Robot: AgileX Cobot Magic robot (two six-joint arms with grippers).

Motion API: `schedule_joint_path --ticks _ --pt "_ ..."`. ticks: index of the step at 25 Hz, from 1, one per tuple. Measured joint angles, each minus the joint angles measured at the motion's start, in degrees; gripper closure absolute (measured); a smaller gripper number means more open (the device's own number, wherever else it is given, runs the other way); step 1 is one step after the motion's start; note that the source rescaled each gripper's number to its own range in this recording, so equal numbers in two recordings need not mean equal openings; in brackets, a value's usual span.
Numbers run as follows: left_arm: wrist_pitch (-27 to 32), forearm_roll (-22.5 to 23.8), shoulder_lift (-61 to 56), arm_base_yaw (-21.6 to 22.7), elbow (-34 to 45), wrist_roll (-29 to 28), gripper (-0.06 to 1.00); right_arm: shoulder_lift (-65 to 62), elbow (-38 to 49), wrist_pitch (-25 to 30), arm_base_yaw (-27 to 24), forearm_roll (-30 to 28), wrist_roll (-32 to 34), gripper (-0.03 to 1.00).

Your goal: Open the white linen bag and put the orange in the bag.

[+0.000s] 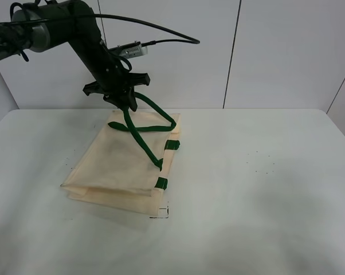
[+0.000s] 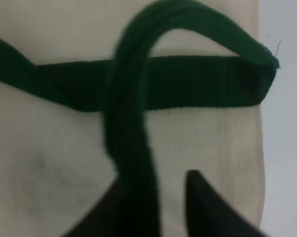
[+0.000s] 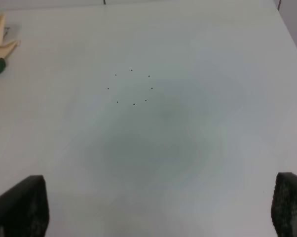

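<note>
The white linen bag (image 1: pixel 121 166) lies flat on the left half of the table, its green-tabbed rim facing the middle. My left gripper (image 1: pixel 128 103) hangs above the bag's far edge with one dark green strap handle (image 1: pixel 144 137) looped up to it. In the left wrist view that strap (image 2: pixel 133 123) runs between the fingers of my left gripper (image 2: pixel 156 180); the jaws are slightly parted, with a gap beside one finger (image 2: pixel 203 197). My right gripper (image 3: pixel 161 177) is open over bare table. The orange is out of view.
The white table (image 1: pixel 264 189) spreads right of the bag, with a small ring of dark dots (image 3: pixel 133 89) on it. A corner of the bag (image 3: pixel 3 29) shows at the edge of the right wrist view. White wall panels stand behind.
</note>
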Motion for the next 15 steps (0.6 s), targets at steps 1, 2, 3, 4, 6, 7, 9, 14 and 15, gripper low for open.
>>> schedule_joint_path --ticks 1,2,3,4,6,7,9,14,15 --pt "-0.6 0.0 0.1 0.0 0.0 0.0 0.51 0.0 0.0 0.0 0.0 0.0 0.0 -0.03" --pt "-1.0 0.2 0.1 0.0 0.0 0.0 0.42 0.0 0.0 0.0 0.0 0.0 0.0 -0.03" --pt "-1.2 0.8 0.1 0.0 0.0 0.1 0.32 0.0 0.0 0.0 0.0 0.0 0.0 -0.03" --pt "-1.4 2.0 0.1 0.0 0.0 0.1 0.26 0.0 0.0 0.0 0.0 0.0 0.0 -0.03" --pt "-1.3 6.3 0.1 -0.1 0.0 0.0 0.2 0.0 0.0 0.0 0.0 0.0 0.0 -0.03" --pt "-1.2 9.3 0.1 -0.1 0.0 -0.6 0.18 0.0 0.0 0.0 0.0 0.0 0.0 -0.03" --pt "-0.3 14.4 0.1 -0.1 0.0 -2.0 0.17 0.0 0.0 0.0 0.0 0.0 0.0 -0.03" --pt "0.0 15.7 0.1 2.1 0.0 -3.3 0.16 0.0 0.0 0.0 0.0 0.0 0.0 -0.03" --pt "0.0 15.6 0.1 2.8 0.0 -3.3 0.16 0.0 0.0 0.0 0.0 0.0 0.0 -0.03"
